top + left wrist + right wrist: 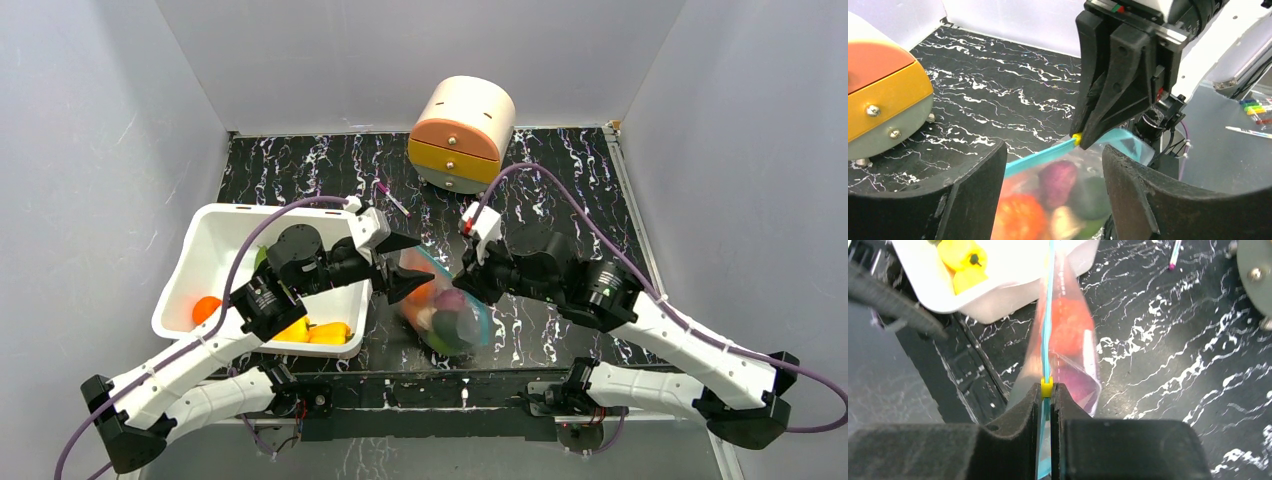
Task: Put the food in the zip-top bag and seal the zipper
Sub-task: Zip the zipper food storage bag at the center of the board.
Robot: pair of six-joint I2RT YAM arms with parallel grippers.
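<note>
Nearest the arm bases, the zip-top bag (pixel 447 312) sits mid-table between both arms, just right of the white tub (pixel 210 232). It is blurred in the top view, so I can't tell whether it rests on the table (pixel 560 190) or hangs. Food is inside the bag: an orange fruit (pixel 1020 217), a purple eggplant (pixel 1058 177) and a green piece (pixel 1089 197). The right gripper (pixel 1047 396) has its jaws pinched tight on the zipper (pixel 1049 315), right at the yellow slider (pixel 1047 386), and the blue-green strip runs straight away from its fingertips. The left gripper (pixel 1053 160) is spread wide, one finger on each side of the bag's top. The strip passes between the fingers and nothing is clamped. Can't tell whether the fingers touch the plastic, or whether the strip is closed along its whole length. More food is in the tub: yellow peppers (pixel 322 332) at the near edge, another orange fruit (pixel 205 308) in the near-left corner and a bit of green (pixel 261 258) behind the left arm. Farther back, a thin pen (pixel 392 198) lies on the marbled top. At the far edge stands a round drawer unit (pixel 462 135) with orange, yellow and grey fronts.
</note>
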